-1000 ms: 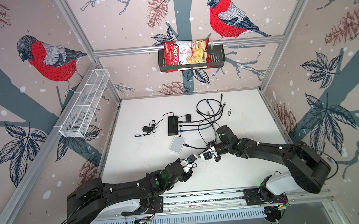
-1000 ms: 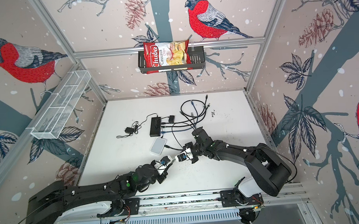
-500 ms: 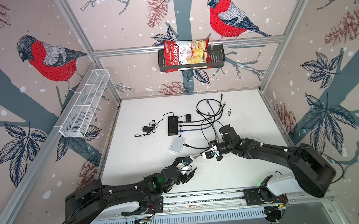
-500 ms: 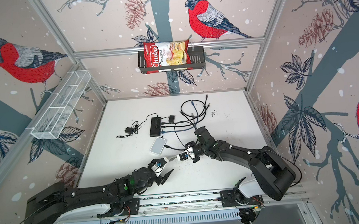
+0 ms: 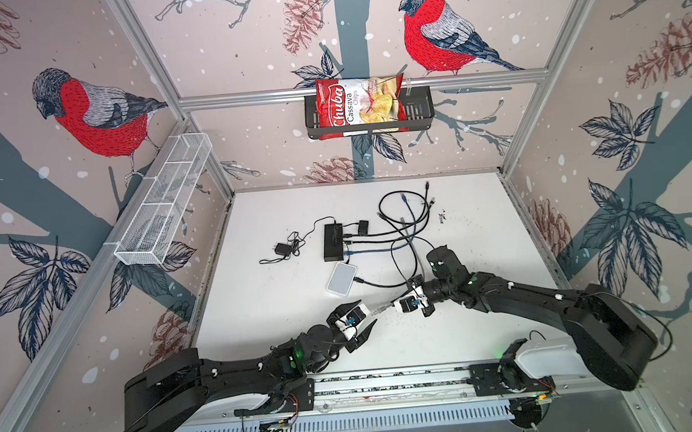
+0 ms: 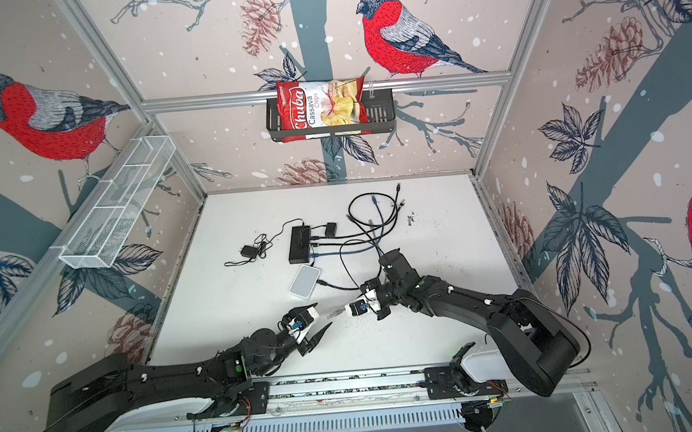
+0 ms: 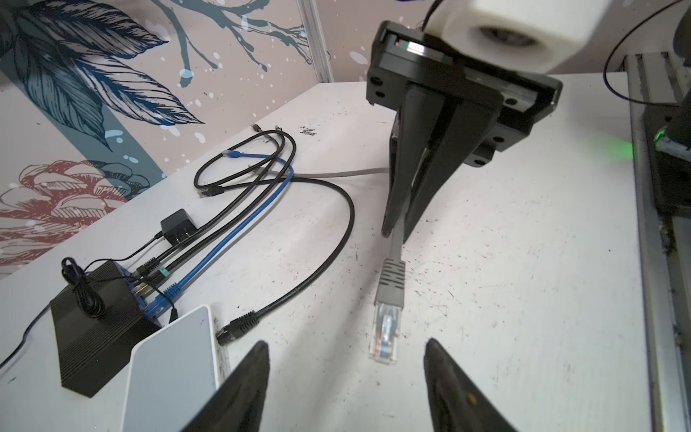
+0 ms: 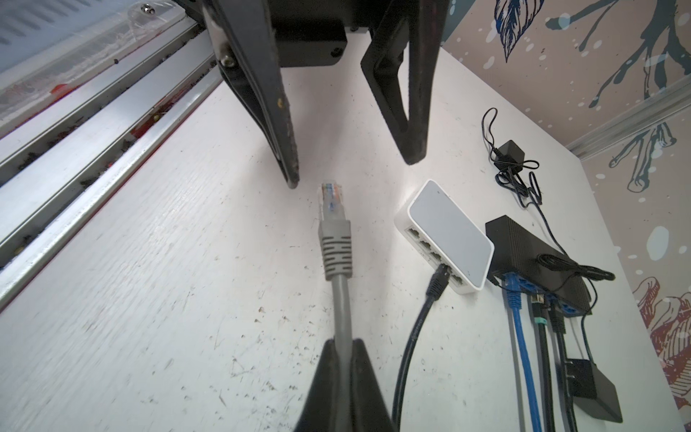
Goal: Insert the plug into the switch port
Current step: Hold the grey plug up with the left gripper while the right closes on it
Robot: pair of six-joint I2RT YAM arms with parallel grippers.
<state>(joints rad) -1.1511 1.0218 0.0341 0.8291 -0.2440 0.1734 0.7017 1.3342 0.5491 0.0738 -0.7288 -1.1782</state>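
The plug (image 7: 385, 333) is clear, with a grey boot, on a grey cable; it hangs just above the table, also seen as the plug (image 8: 331, 198) (image 5: 378, 308) (image 6: 334, 313). My right gripper (image 8: 344, 342) (image 5: 396, 305) (image 6: 348, 308) (image 7: 396, 233) is shut on the grey cable a little behind the boot. My left gripper (image 7: 346, 342) (image 5: 368, 313) (image 6: 323, 315) (image 8: 353, 172) is open. The plug's tip reaches just between its fingertips, touching neither. The white switch (image 8: 448, 232) (image 5: 341, 279) (image 6: 305, 281) (image 7: 175, 366) lies flat nearby, its row of ports facing the right arm's side.
A black cable (image 8: 437, 280) is plugged into one port of the white switch. Behind it stands a black hub (image 5: 333, 242) with blue and black cables, a power adapter (image 5: 282, 248) and a loose cable coil (image 5: 404, 208). An aluminium rail (image 5: 389, 383) runs along the table's front edge.
My left gripper was shut on the plug a second ago; it has opened and let go. The right gripper still holds the cable in about the same place.
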